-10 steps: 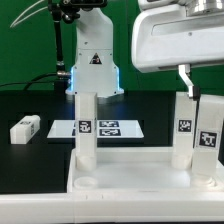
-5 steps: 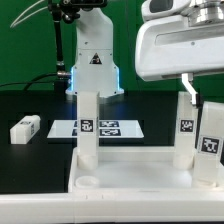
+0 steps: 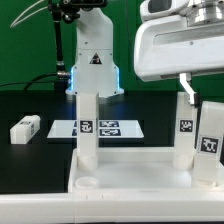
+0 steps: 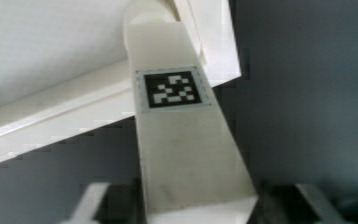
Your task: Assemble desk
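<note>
The white desk top [image 3: 130,168] lies upside down at the front, its rim also showing in the wrist view [image 4: 51,112]. One white tagged leg [image 3: 87,125] stands upright in its far left corner and another [image 3: 184,125] in its far right corner. My gripper [image 3: 203,100] hangs over the right edge, shut on the top of a third tagged leg [image 3: 209,140], which stands upright at the near right corner. In the wrist view this leg [image 4: 185,140] runs between the two fingers of the gripper [image 4: 194,205]. Its lower end is hidden.
A loose white leg [image 3: 25,128] lies on the black table at the exterior view's left. The marker board [image 3: 108,127] lies flat behind the desk top. The robot's base [image 3: 95,65] stands at the back, before a green wall.
The gripper has come down a little with the leg in it over the last second. The desk top and its two far legs have shifted slightly to the right.
</note>
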